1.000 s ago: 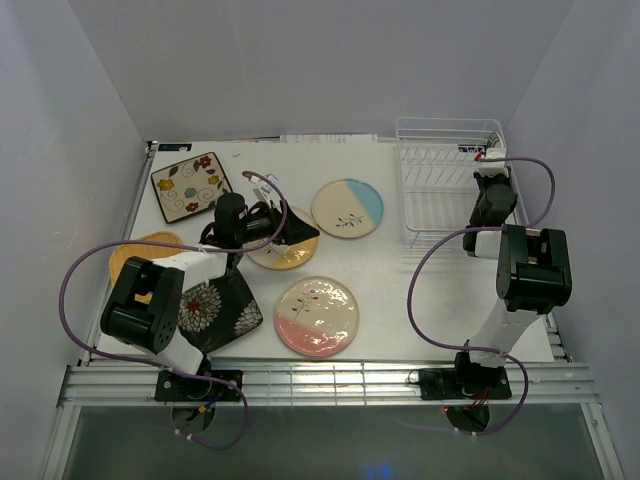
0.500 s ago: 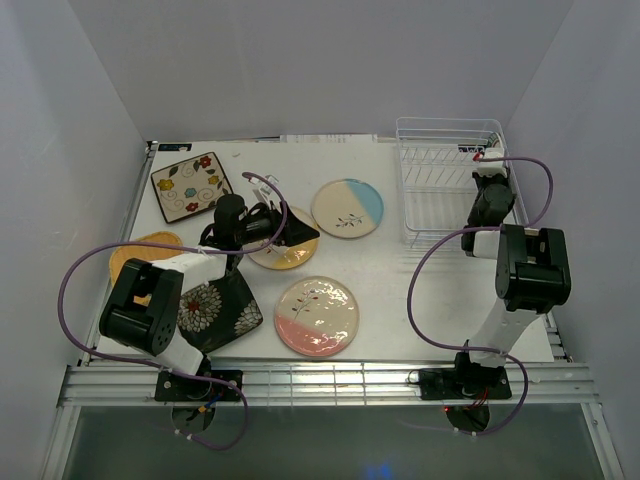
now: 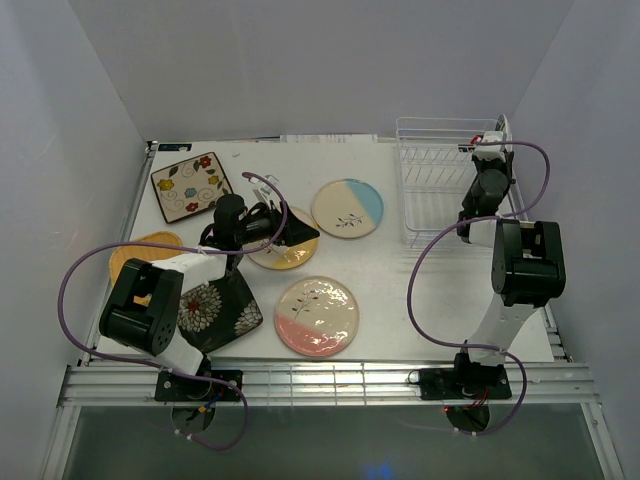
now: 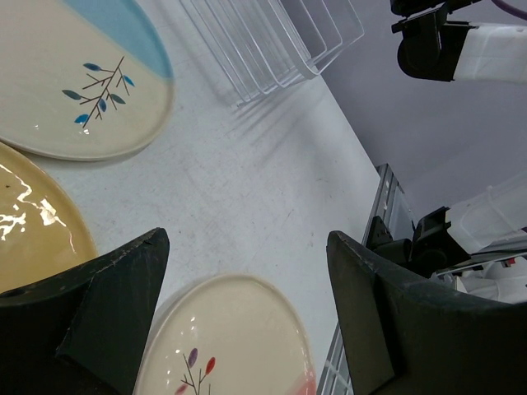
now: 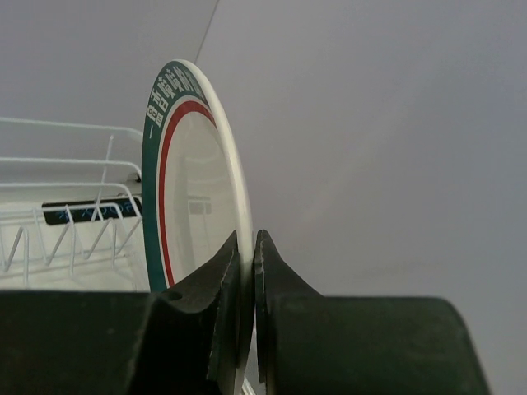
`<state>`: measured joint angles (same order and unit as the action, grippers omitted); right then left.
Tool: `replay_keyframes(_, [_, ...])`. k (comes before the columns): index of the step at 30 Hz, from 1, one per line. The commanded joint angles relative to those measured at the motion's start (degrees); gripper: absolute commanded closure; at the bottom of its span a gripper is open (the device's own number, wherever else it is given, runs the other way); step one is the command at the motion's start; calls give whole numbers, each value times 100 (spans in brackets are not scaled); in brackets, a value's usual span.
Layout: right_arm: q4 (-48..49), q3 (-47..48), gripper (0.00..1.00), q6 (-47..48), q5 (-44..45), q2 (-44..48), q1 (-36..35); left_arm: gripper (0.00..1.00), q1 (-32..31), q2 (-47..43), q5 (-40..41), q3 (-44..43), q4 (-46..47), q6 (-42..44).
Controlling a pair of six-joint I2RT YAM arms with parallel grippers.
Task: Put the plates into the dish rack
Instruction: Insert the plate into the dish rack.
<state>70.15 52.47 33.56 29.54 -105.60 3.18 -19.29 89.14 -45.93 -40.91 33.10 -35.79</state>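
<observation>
My right gripper (image 5: 247, 239) is shut on the rim of the teal-rimmed white plate (image 5: 189, 189) and holds it upright on edge over the far right of the white wire dish rack (image 3: 432, 190); from above the plate (image 3: 502, 128) shows edge-on. My left gripper (image 4: 247, 239) is open and empty, low over the table between the yellow-half plate (image 3: 285, 252), the blue-half plate (image 3: 347, 207) and the pink-half plate (image 3: 316, 316). The flowered cream square plate (image 3: 190, 186), the orange-yellow plate (image 3: 135, 255) and the black floral plate (image 3: 215, 310) lie at the left.
The rack's tines (image 5: 66, 222) show below and left of the held plate. White walls close in the table on three sides. A slatted metal rail (image 3: 320, 385) runs along the near edge by the arm bases.
My right gripper has moved farther back and up over the rack with the teal-rimmed plate. The left arm has not moved.
</observation>
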Motion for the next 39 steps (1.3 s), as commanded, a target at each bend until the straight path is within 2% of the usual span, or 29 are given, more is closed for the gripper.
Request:
replay_keyframes(1, [2232, 527, 92, 107, 386, 22, -45, 12, -40, -222, -100, 12, 135, 107])
replay_keyframes(24, [2574, 123, 91, 36, -150, -22, -151, 12, -66, -248, -109, 21, 144, 125])
replay_keyframes(39, [2961, 106, 91, 476, -185, -329, -309, 12, -84, -231, -118, 30, 153, 142])
